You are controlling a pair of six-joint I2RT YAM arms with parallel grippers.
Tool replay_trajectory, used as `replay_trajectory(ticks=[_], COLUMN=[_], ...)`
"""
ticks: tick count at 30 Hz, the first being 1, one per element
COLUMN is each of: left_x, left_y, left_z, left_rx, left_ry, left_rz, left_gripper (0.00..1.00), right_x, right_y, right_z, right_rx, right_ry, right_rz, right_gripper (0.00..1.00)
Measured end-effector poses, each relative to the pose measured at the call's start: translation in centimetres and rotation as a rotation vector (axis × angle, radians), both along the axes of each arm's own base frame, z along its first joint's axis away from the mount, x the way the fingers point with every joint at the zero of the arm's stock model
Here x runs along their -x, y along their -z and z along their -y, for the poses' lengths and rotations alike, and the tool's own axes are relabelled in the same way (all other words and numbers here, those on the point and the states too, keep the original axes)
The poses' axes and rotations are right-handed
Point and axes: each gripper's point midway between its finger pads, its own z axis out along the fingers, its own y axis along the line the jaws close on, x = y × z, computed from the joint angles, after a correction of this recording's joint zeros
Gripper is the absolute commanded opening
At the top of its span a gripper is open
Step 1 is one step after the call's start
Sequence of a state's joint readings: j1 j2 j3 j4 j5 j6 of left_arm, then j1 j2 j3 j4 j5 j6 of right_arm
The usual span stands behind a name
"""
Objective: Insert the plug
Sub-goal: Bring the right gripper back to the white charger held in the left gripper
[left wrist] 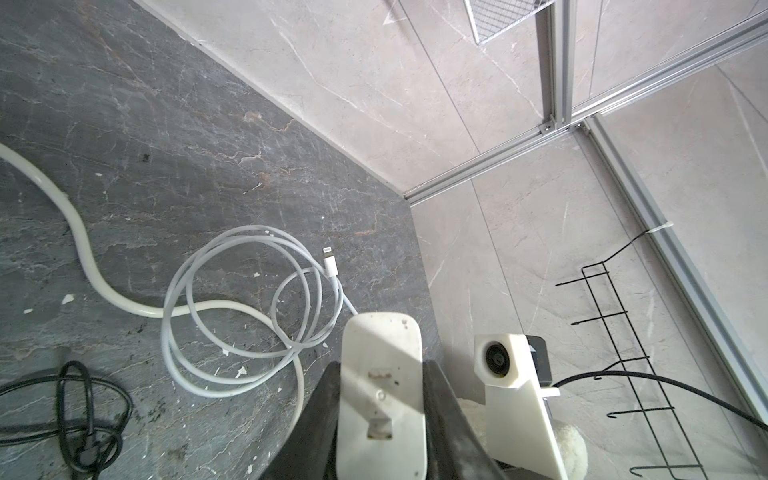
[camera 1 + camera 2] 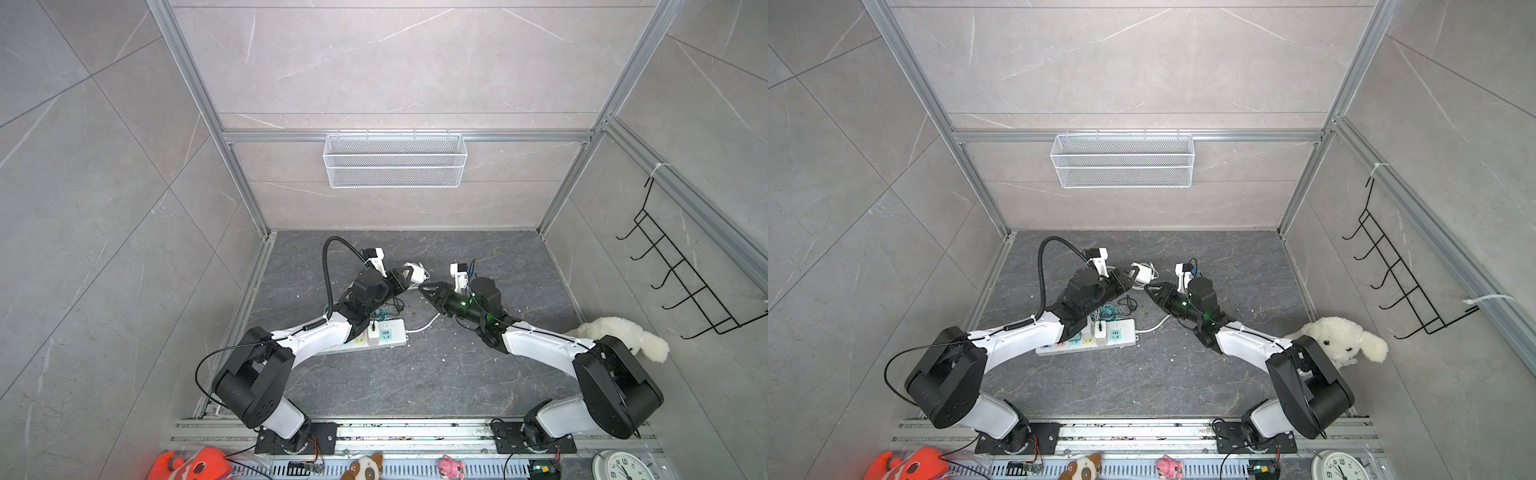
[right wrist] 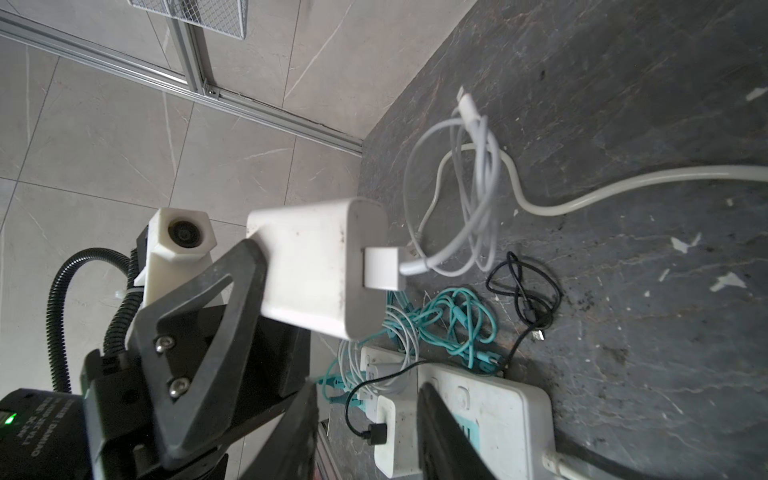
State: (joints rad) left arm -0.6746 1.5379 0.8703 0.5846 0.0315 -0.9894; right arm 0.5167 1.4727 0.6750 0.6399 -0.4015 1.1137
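In a top view, the left gripper (image 2: pixel 410 275) clenched the plug (image 2: pixel 417 270). The power strip (image 2: pixel 392 332) lay at its 7 o'clock, under that arm (the right gripper (image 2: pixel 423 287), slightly parted, held nothing).

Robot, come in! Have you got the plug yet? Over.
Left gripper shut on white charger, lifted. Right gripper open, empty. Power strip waiting, teal cable tangle beside it.

Soft, even light — mostly sharp.
A shadow band crosses the charger (image 1: pixel 380 374) between my fingers (image 1: pixel 322 415); frame edges bow outward.
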Motion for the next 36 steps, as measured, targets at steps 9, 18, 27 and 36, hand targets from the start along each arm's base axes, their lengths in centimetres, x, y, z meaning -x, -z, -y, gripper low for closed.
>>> replay_trajectory(ticks=[9, 18, 27, 36], left_x=[0.0, 0.1, -0.6, -0.7], left_y=[-0.8, -1.2, -1.4, -2.2], left_z=[0.0, -0.6, -1.1, -1.0], left_rx=[0.049, 0.082, 0.185, 0.246], left_ry=[-0.003, -0.019, -0.033, -0.023], left_rz=[0.009, 0.014, -0.005, -0.001], left_gripper=[0.0, 0.0, 0.0, 0.0], right_x=[-1.4, -2.8, -3.8, -4.3], right_y=[-1.6, -2.7, -3.2, -4.4], right_z=[-0.8, -1.3, -2.1, -2.1], right_rx=[-0.061, -0.12, -0.215, -0.237], right_ry=[0.003, 0.004, -0.007, -0.005], right_rz=[0.03, 0.054, 0.071, 0.092], right_gripper=[0.42, 0.42, 0.42, 0.42])
